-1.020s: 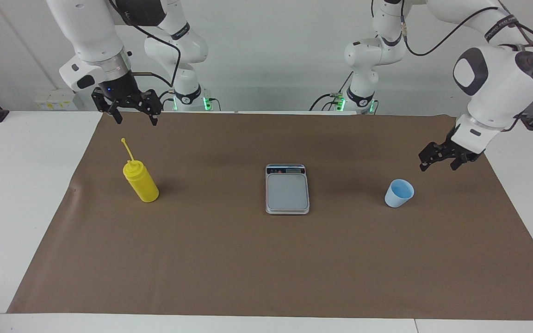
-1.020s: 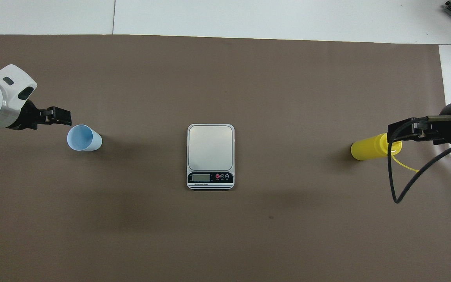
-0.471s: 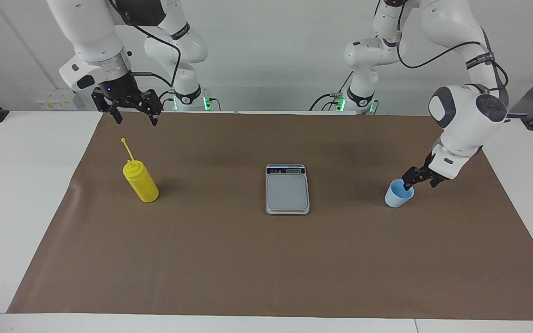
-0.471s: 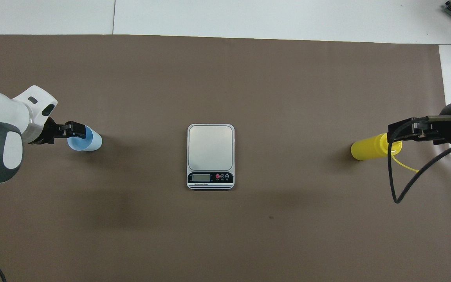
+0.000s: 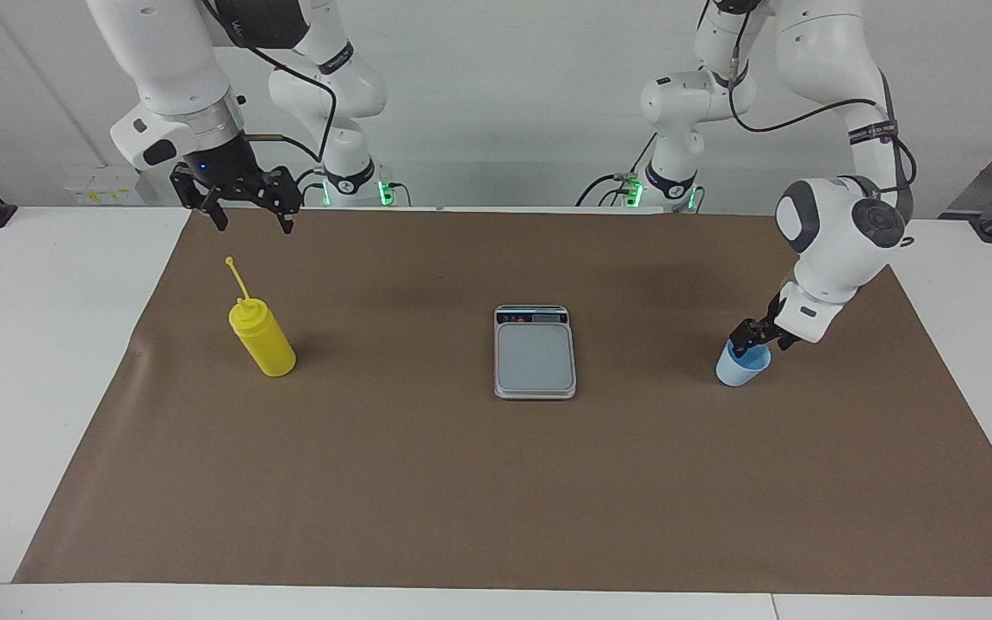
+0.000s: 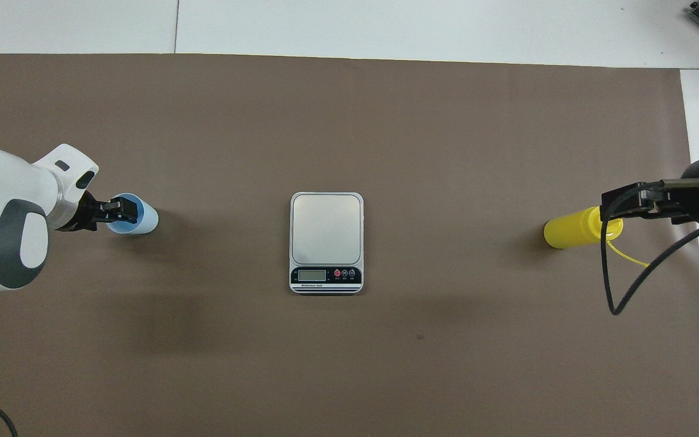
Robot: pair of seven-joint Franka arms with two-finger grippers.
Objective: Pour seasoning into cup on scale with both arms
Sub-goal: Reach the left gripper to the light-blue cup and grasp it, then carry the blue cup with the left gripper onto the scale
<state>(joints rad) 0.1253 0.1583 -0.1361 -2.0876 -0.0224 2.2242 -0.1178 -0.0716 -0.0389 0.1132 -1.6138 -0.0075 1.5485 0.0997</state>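
On the brown mat (image 5: 496, 482), the cup (image 5: 739, 370) stands mid-right of the facing view. The left gripper (image 5: 748, 340) straddles its rim, grip unclear. At upper left, the right gripper (image 5: 246, 207) hangs open above the seasoning (image 5: 263, 337).

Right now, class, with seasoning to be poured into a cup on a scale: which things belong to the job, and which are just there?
Belong to the job:
yellow bottle
blue cup
scale
left gripper, at the cup's rim
right gripper, waiting raised

Just there:
brown mat

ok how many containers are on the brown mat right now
2: a yellow bottle at the right arm's end, and a blue cup at the left arm's end. Nothing seems hidden.
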